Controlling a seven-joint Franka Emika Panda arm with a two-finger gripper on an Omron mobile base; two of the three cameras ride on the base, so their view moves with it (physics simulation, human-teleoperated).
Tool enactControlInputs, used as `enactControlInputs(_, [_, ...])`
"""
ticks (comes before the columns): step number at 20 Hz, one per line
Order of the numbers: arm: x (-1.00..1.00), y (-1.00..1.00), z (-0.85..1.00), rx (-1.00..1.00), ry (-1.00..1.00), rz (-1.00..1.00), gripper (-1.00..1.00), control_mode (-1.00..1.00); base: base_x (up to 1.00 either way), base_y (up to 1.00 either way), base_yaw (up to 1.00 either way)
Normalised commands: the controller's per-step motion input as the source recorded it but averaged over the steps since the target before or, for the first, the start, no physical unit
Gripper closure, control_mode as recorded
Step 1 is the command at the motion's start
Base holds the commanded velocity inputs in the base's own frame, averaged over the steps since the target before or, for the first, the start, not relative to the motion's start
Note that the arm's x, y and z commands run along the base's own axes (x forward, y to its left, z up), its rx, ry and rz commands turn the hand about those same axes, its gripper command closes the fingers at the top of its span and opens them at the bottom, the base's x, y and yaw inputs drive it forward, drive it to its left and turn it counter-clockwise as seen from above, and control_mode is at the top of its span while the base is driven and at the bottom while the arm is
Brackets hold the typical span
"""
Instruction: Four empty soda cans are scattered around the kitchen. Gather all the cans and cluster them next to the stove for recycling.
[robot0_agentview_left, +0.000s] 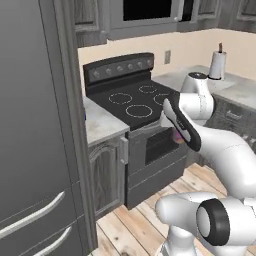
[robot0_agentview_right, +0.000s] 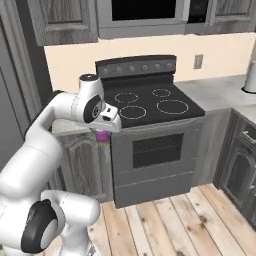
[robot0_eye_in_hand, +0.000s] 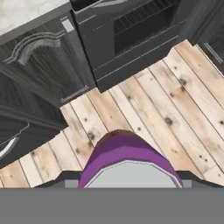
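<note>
A purple soda can (robot0_eye_in_hand: 129, 159) with a silvery top sits between my gripper's (robot0_eye_in_hand: 129, 176) dark fingertips, low in the hand view. My gripper is shut on it. In the right base view the purple can (robot0_agentview_right: 103, 136) hangs under my hand (robot0_agentview_right: 107, 119), in the air in front of the cabinet just left of the stove (robot0_agentview_right: 150, 102). A sliver of the can (robot0_agentview_left: 176, 135) shows behind my forearm in the left base view. The stove (robot0_agentview_left: 135, 100) is a black smooth-top with white burner rings and a knob panel. Its oven front (robot0_eye_in_hand: 131, 30) lies at the top of the hand view.
A narrow marble counter (robot0_agentview_left: 102, 122) lies left of the stove, beside a tall grey fridge (robot0_agentview_left: 35, 125). A longer counter (robot0_agentview_right: 220, 92) on the right carries a paper towel roll (robot0_agentview_left: 217, 64). A microwave (robot0_agentview_right: 145, 12) hangs above. Plank floor (robot0_eye_in_hand: 175, 100) lies below the hand.
</note>
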Motion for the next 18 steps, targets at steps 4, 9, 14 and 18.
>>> enactControlInputs(4, [0.0,0.0,0.0,0.0,0.0,0.0,1.0,1.0,0.3,-0.05,0.47])
enactControlInputs(9, [0.0,0.0,0.0,0.0,0.0,0.0,1.0,1.0,0.35,-0.29,0.37])
enactControlInputs(14, [0.0,0.0,0.0,0.0,0.0,0.0,1.0,1.0,0.23,-0.53,0.3])
enactControlInputs(18, [0.0,0.0,0.0,0.0,0.0,0.0,1.0,1.0,0.14,-0.63,0.27])
